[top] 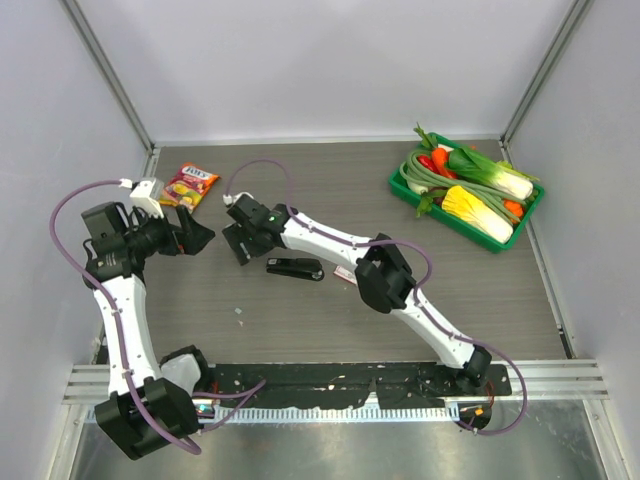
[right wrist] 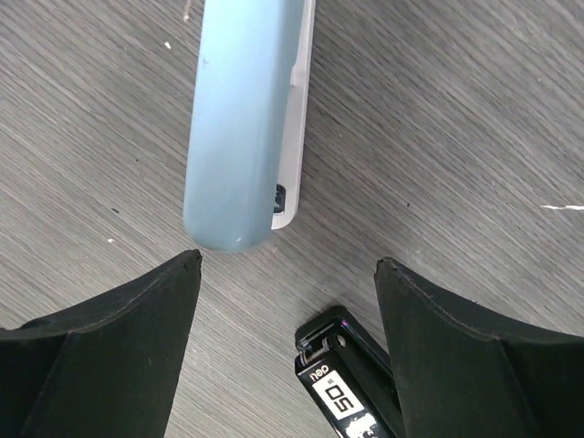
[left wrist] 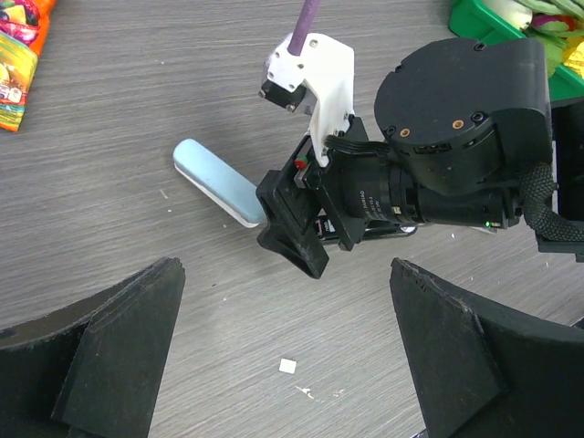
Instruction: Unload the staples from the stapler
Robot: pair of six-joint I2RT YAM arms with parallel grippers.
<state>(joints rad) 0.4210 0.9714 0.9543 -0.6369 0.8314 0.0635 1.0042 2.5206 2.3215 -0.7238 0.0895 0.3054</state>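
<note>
The pale blue stapler lies flat on the grey table, its rounded end just beyond my right fingertips. It also shows in the left wrist view. I cannot make it out in the top view, between the two grippers. My right gripper is open and empty, low over the table, with the stapler's end in front of the gap and not between the fingers. It also shows in the top view and in the left wrist view. My left gripper is open and empty, facing the right gripper in the top view.
A black stapler marked "50" lies by my right finger, also visible in the top view. A pink-and-white packet peeks out beside the right arm. A candy bag lies at the back left. A green tray holds vegetables at the back right. A white scrap lies on the table.
</note>
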